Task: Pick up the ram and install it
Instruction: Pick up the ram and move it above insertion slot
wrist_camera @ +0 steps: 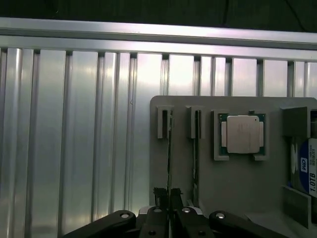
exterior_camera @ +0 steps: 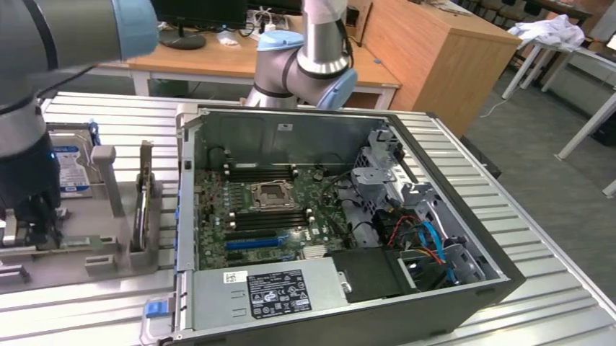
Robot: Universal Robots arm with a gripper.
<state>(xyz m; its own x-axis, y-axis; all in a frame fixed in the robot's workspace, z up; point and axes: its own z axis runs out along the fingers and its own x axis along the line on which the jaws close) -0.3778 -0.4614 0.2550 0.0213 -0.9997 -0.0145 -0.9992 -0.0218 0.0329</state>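
The ram (wrist_camera: 169,158) is seen edge-on as a thin dark stick, held just above a grey holder tray (wrist_camera: 233,193) on the ribbed bench (wrist_camera: 74,139), pinched between narrow-set fingers (wrist_camera: 159,208). A 2nd stick (wrist_camera: 196,153) is slotted just beside it, then a CPU (wrist_camera: 242,134) and an HDD (wrist_camera: 309,171). An open PC case (exterior_camera: 288,130) is stood alongside, motherboard (exterior_camera: 279,209) exposed.

The table (wrist_camera: 74,148) is ribbed in silver; the holder (wrist_camera: 237,183) is coloured grey. The ram (exterior_camera: 144,209) is shown dark. The processor (wrist_camera: 242,134) is silver, bordered in green. The hard drive (exterior_camera: 72,173) is labelled blue, the motherboard (exterior_camera: 318,216) coloured green.
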